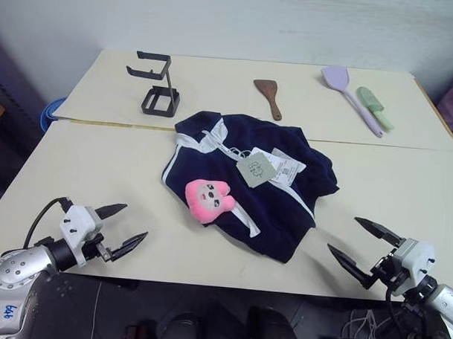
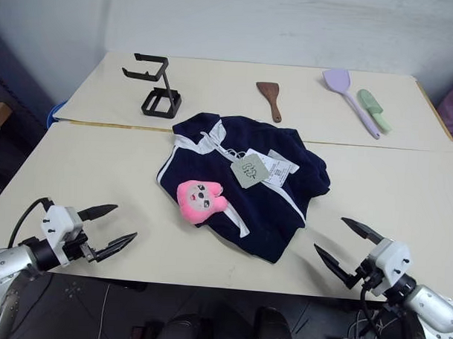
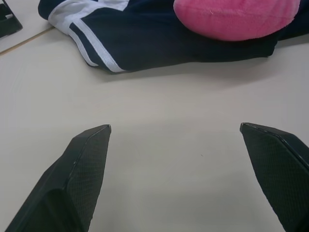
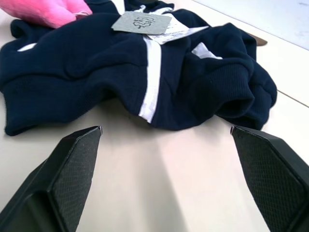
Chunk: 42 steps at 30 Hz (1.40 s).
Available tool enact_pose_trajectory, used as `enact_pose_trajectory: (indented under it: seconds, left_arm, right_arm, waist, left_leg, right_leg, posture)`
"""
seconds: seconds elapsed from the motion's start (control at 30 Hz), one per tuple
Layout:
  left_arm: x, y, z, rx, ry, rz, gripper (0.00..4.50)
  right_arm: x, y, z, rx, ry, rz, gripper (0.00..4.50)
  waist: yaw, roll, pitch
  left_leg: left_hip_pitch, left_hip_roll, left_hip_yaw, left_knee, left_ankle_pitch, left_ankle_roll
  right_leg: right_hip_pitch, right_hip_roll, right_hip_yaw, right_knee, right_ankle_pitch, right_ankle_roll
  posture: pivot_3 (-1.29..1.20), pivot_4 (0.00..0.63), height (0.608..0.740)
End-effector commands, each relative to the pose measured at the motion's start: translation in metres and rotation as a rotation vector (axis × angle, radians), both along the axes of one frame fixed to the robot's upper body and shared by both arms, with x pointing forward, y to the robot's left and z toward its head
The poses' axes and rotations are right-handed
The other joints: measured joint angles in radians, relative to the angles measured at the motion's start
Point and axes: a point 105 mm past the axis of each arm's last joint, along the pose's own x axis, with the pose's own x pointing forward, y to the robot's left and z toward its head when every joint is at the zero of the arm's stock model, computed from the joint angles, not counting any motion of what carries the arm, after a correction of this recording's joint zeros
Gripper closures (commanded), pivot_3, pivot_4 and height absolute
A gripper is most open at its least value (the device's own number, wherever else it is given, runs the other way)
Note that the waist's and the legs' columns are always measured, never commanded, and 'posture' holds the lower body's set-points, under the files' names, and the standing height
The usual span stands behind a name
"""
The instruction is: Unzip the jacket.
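The navy-blue jacket [image 1: 277,208] lies crumpled in the middle of the table, with white stripes, a white collar and paper hang tags [image 1: 258,169] on top. A pink plush toy [image 1: 207,198] rests on its front beside a short white strip. My left gripper [image 1: 122,227] hovers open near the table's front left, well apart from the jacket. My right gripper [image 1: 364,242] stands open at the front right, just off the jacket's hem. Both point toward the jacket [image 4: 96,63], and nothing sits between their fingers.
Behind the jacket stand a black metal rack [image 1: 159,85], a brown wooden spatula [image 1: 270,97], a lilac spatula [image 1: 348,92] and a green brush [image 1: 374,108]. A seam runs across the cream table [image 1: 93,165] behind the jacket. Something blue [image 1: 51,113] sits off the left edge.
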Motion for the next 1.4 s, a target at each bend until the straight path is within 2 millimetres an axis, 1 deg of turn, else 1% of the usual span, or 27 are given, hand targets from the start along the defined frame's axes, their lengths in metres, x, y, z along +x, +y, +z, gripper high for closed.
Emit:
enact_pose_trajectory:
  seconds: [0.03,0.2,0.3,0.4,0.47,0.6,0.67,0.7,0.77,0.83,0.87,0.93,0.97,1.03,1.07,1.17,1.23,1.27,1.3,1.33,1.4]
  left_arm:
    - [0.0,-0.001,0.003,0.026,-0.006,-0.023,0.0]
    - [-0.002,-0.004,0.001,-0.027,0.079,-0.073,0.0]
    - [0.001,-0.005,0.007,-0.059,0.075,-0.098,0.0]
    - [-0.003,-0.007,0.005,-0.033,0.087,-0.146,0.0]
    - [-0.003,-0.006,0.006,-0.01,0.058,-0.142,0.0]
    - [-0.002,-0.005,0.008,-0.055,0.074,-0.13,0.0]
    - [-0.003,-0.008,0.01,-0.06,0.085,-0.148,0.0]
    - [-0.003,-0.01,0.012,-0.064,0.087,-0.159,0.0]
    - [-0.004,-0.017,0.018,-0.118,0.144,-0.198,0.0]
    - [-0.003,-0.028,0.031,-0.179,0.166,-0.258,0.0]
    - [-0.002,-0.031,0.036,-0.192,0.167,-0.274,0.0]
    - [0.005,-0.048,0.047,-0.187,0.133,-0.333,0.0]
    - [0.007,-0.053,0.05,-0.187,0.124,-0.352,0.0]
    - [0.014,-0.07,0.047,-0.155,0.119,-0.404,0.0]
    - [0.017,-0.082,0.041,-0.13,0.128,-0.447,0.0]
    - [0.039,-0.106,0.025,-0.079,0.128,-0.486,0.0]
    - [0.057,-0.117,0.018,-0.069,0.127,-0.457,0.0]
    - [0.062,-0.123,0.017,-0.065,0.111,-0.466,0.0]
    - [0.064,-0.127,0.017,-0.065,0.105,-0.48,0.38]
    - [0.066,-0.131,0.018,-0.058,0.076,-0.495,0.59]
    - [0.064,-0.136,0.018,-0.068,0.072,-0.528,1.22]
  right_arm:
    - [-0.001,-0.001,0.003,0.009,-0.026,-0.005,0.03]
    - [-0.003,-0.003,0.0,0.02,-0.013,-0.002,0.03]
    - [-0.005,0.0,-0.002,0.023,0.01,0.025,0.03]
    - [-0.007,0.005,-0.002,0.02,0.021,0.052,0.03]
    - [-0.008,0.007,-0.002,0.022,0.021,0.054,0.03]
    - [-0.011,0.014,-0.005,0.019,0.033,0.071,0.03]
    - [-0.011,0.023,-0.001,0.05,0.039,0.113,0.03]
    - [-0.011,0.029,0.005,0.061,0.027,0.142,0.03]
    - [-0.012,0.047,0.024,0.083,-0.052,0.224,0.03]
    - [-0.013,0.062,0.038,0.109,-0.093,0.281,0.03]
    - [-0.013,0.066,0.041,0.119,-0.099,0.295,0.03]
    - [-0.016,0.08,0.05,0.141,-0.137,0.351,0.03]
    - [-0.017,0.084,0.053,0.144,-0.146,0.368,0.03]
    - [-0.017,0.091,0.054,0.139,-0.154,0.389,0.03]
    - [-0.017,0.093,0.053,0.142,-0.151,0.391,0.03]
    - [-0.015,0.096,0.05,0.15,-0.144,0.39,0.03]
    - [-0.014,0.096,0.047,0.149,-0.138,0.387,0.03]
    - [-0.014,0.097,0.046,0.146,-0.138,0.386,0.03]
    - [-0.014,0.097,0.046,0.147,-0.14,0.381,0.0]
    - [-0.014,0.096,0.046,0.148,-0.142,0.374,0.0]
    - [-0.014,0.096,0.044,0.145,-0.141,0.365,0.0]
  waist:
    - [0.0,0.0,0.0]
    - [0.0,0.0,0.0]
    - [0.001,0.0,0.0]
    - [0.0,0.0,0.0]
    - [-0.001,0.0,0.0]
    - [-0.001,0.0,0.0]
    - [0.0,0.0,0.0]
    - [-0.001,0.0,0.0]
    - [-0.001,0.0,0.0]
    - [-0.001,0.0,0.0]
    - [0.0,0.0,0.0]
    - [0.007,0.0,0.0]
    - [0.009,-0.001,0.0]
    - [0.013,-0.001,0.0]
    - [0.013,-0.001,0.0]
    - [0.02,-0.001,0.0]
    - [0.024,-0.002,-0.001]
    - [0.024,-0.002,-0.001]
    - [0.025,-0.002,-0.001]
    - [0.025,-0.003,-0.001]
    - [0.023,-0.003,-0.001]
  left_leg:
    - [0.0,0.0,0.0,0.0,0.0,0.0]
    - [0.0,0.0,0.0,0.0,0.0,0.0]
    - [0.0,0.0,0.0,0.0,0.0,0.0]
    - [0.0,0.0,0.0,0.0,0.0,0.0]
    - [0.0,0.0,0.0,0.0,0.0,0.0]
    - [0.0,0.0,0.0,0.0,0.0,0.0]
    - [0.0,0.0,0.0,0.0,0.0,0.0]
    - [0.0,0.0,0.001,0.0,0.0,0.0]
    - [0.001,0.0,0.001,0.0,0.0,0.0]
    - [0.001,0.001,0.001,0.0,0.0,0.0]
    - [0.001,0.001,0.0,0.0,0.0,-0.001]
    - [0.001,0.0,-0.001,0.001,0.0,-0.001]
    - [0.001,-0.001,-0.001,0.001,0.001,-0.001]
    - [0.0,-0.001,-0.001,0.001,0.001,-0.001]
    - [0.001,-0.002,-0.001,0.001,0.001,0.0]
    - [0.001,-0.006,0.0,0.001,0.002,0.002]
    - [0.001,-0.007,0.002,0.002,0.002,0.003]
    - [0.0,-0.007,0.002,0.002,0.003,0.003]
    - [0.0,-0.007,0.002,0.002,0.003,0.004]
    - [0.0,-0.007,0.002,0.002,0.003,0.004]
    - [0.0,-0.006,0.002,0.002,0.003,0.004]
  right_leg:
    - [0.0,0.0,0.0,0.0,0.0,0.0]
    - [0.0,0.0,0.0,0.001,0.0,0.0]
    - [0.0,0.0,0.0,0.001,0.0,0.0]
    - [0.0,0.0,0.0,0.001,0.0,0.0]
    - [0.0,0.001,0.0,0.002,0.0,0.0]
    - [0.0,0.001,0.0,0.001,0.0,0.0]
    - [0.0,0.001,0.0,0.001,0.0,0.0]
    - [0.0,0.0,0.001,0.001,0.0,0.0]
    - [0.0,0.001,0.001,0.001,0.0,0.0]
    - [0.0,0.001,0.001,0.002,0.0,0.0]
    - [0.0,0.001,0.001,0.004,0.0,0.0]
    - [0.0,0.0,0.0,0.006,0.0,0.0]
    - [0.0,0.0,0.0,0.006,0.0,0.0]
    - [0.0,0.001,0.0,0.007,0.0,0.0]
    - [0.0,0.002,0.0,0.007,0.0,0.0]
    - [0.0,0.004,-0.003,0.008,0.0,0.0]
    - [0.0,0.004,-0.005,0.009,0.0,0.001]
    - [0.0,0.004,-0.005,0.009,0.001,0.001]
    - [0.0,0.004,-0.006,0.009,0.001,0.001]
    - [0.0,0.004,-0.006,0.009,0.001,0.001]
    - [0.0,0.004,-0.006,0.009,0.001,0.001]
  posture:
    - [0.0,0.15,0.74]
    - [0.0,0.15,0.74]
    - [0.0,0.15,0.74]
    - [0.0,0.15,0.74]
    - [0.0,0.15,0.74]
    - [0.0,0.15,0.74]
    - [0.0,0.15,0.74]
    - [0.0,0.15,0.74]
    - [0.0,0.15,0.74]
    - [0.0,0.15,0.74]
    - [0.0,0.15,0.74]
    - [0.0,0.15,0.74]
    - [0.0,0.15,0.74]
    - [0.0,0.15,0.74]
    - [0.0,0.15,0.74]
    - [0.0,0.15,0.74]
    - [0.0,0.15,0.74]
    - [0.0,0.15,0.74]
    - [0.0,0.15,0.74]
    - [0.0,0.15,0.74]
    - [0.0,0.15,0.74]
